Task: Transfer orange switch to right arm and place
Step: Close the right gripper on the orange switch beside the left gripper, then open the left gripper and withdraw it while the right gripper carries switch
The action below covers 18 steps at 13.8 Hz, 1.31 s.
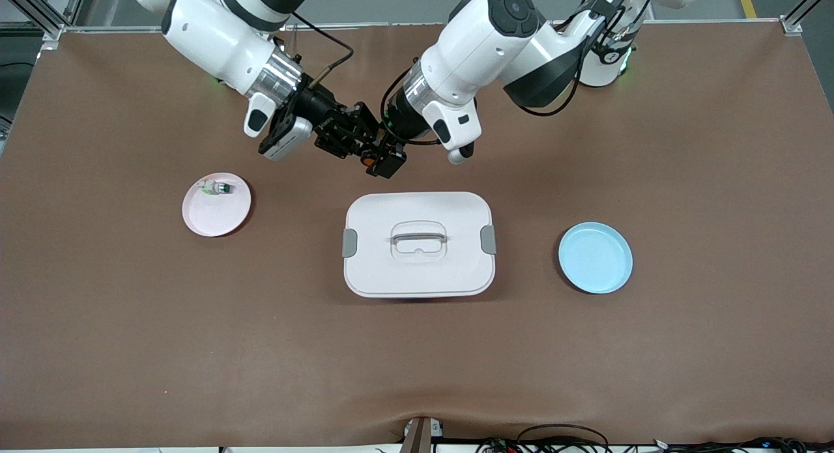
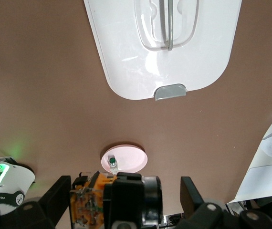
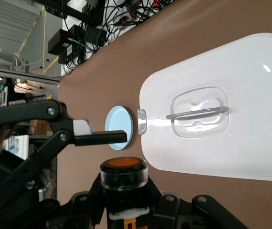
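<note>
Front view: my two hands meet in the air over the bare counter, between my bases and the white box; only a small orange spot of the orange switch shows there.
Right wrist view: here I see the orange switch well, with its orange cap, black body and tan block at the back, which the front view hides.
Left wrist view: the switch shows from its tan rear, with the black parts of my right hand around it.
My right fingers: clenched on the orange switch, grasping its black body.
My left fingers: released; they stand wide, one on each side of the switch, and do not touch it.
Where the switch is: up in the air in my right fingers, between my spread left fingers.
Pink plate: toward the right arm's end of the counter; it carries a green switch. The left wrist view shows this plate too.
Blue plate: toward the left arm's end, beside the box; the right wrist view shows it just at one grey latch of the box.
</note>
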{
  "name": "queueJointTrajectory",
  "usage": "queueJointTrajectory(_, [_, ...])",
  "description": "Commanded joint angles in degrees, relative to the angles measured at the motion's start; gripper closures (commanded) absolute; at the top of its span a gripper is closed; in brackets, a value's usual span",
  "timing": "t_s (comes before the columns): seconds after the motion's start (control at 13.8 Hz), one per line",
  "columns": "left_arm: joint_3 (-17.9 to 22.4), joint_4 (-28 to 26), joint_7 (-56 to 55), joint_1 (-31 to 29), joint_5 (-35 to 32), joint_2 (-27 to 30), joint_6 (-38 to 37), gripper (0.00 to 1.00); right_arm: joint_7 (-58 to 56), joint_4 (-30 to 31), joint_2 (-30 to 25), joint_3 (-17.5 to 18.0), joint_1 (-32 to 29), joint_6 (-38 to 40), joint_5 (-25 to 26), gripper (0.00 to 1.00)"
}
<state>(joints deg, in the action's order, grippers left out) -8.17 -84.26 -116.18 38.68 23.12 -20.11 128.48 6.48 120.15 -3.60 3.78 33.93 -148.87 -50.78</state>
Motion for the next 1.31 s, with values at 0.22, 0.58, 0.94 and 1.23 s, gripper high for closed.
queueJointTrajectory(0.22, [0.79,0.42,-0.01,-1.14,-2.01,-0.63,0.28,0.0,-9.97,-5.44,0.96,-0.36,-5.69,13.31,13.67,1.0])
queueJointTrajectory(0.58, [0.7,-0.46,0.08,-4.14,-7.89,-2.3,0.11,0.0,-33.33,-6.77,0.43,-0.36,-16.67,30.62,19.93,1.0])
queueJointTrajectory(0.94, [0.7,-3.79,1.82,-8.52,-11.86,-0.2,-0.07,0.0,-52.41,-3.8,-1.06,-0.36,-24.86,37.52,37.39,1.0])
queueJointTrajectory(1.23, [0.7,-8.19,13.49,-13.0,-12.04,2.96,-0.33,0.0,-66.83,1.39,-2.56,-0.36,-28.47,36.82,42.43,1.0])
